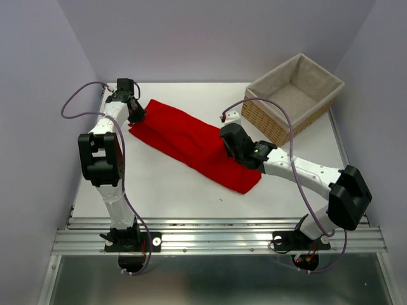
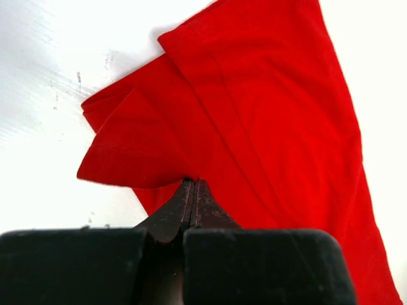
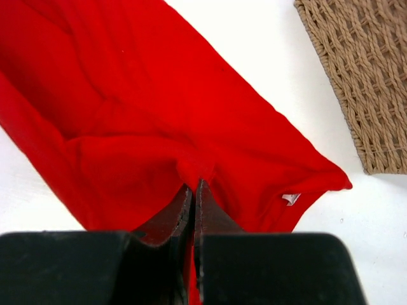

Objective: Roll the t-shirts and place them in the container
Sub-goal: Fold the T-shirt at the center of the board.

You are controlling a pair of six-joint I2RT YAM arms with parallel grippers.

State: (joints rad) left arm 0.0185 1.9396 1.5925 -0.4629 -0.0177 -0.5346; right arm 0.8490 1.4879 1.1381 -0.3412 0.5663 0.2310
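Observation:
A bright red t-shirt [image 1: 191,143] lies folded into a long band, running diagonally from the table's back left toward the front middle. My left gripper [image 1: 137,114] is at the band's back left end, shut on a pinch of the t-shirt [image 2: 267,108] at its edge [image 2: 193,182]. My right gripper [image 1: 229,147] rests on the band's right part, shut on a fold of the t-shirt [image 3: 159,108], with cloth showing between the jaws [image 3: 196,184]. A small white label [image 3: 290,198] shows at the shirt's end.
A wicker basket [image 1: 292,96] with a grey liner stands at the back right, its woven wall [image 3: 369,76] close to the right gripper. White table [image 1: 172,190] surrounds the shirt. A metal rail [image 1: 216,235] runs along the near edge.

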